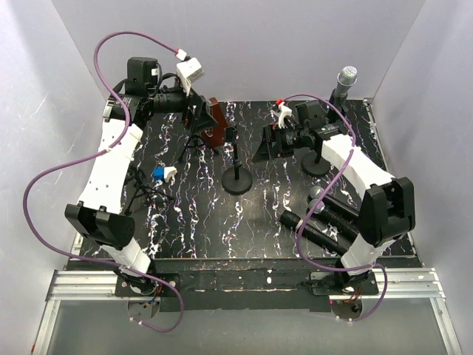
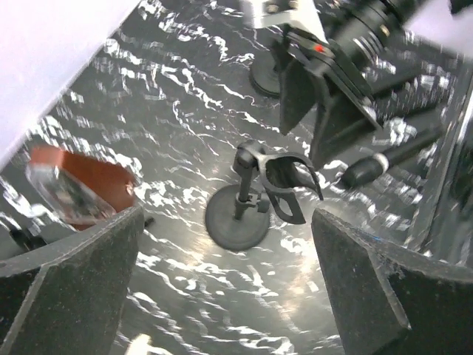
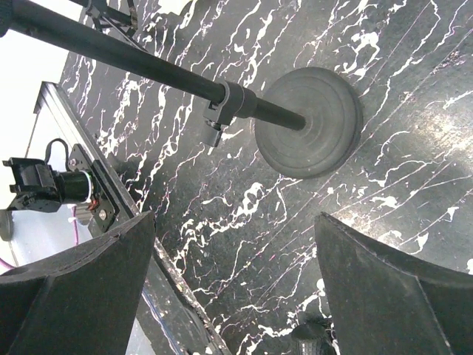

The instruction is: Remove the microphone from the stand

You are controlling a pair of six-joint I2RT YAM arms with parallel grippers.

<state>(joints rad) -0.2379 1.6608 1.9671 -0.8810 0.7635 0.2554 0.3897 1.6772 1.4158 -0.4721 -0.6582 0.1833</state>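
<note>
Beneath the right arm (image 1: 367,180), a microphone (image 1: 314,231) lies half-hidden.

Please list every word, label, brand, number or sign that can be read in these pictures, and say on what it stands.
None can be read.
The red-brown object carries a pale patch, too blurred to read.
The upright microphone and the empty stand show no legible marking.

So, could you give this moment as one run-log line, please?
left gripper: open, empty | right gripper: open, empty | short stand: clip empty | tall stand: microphone still on top
</note>
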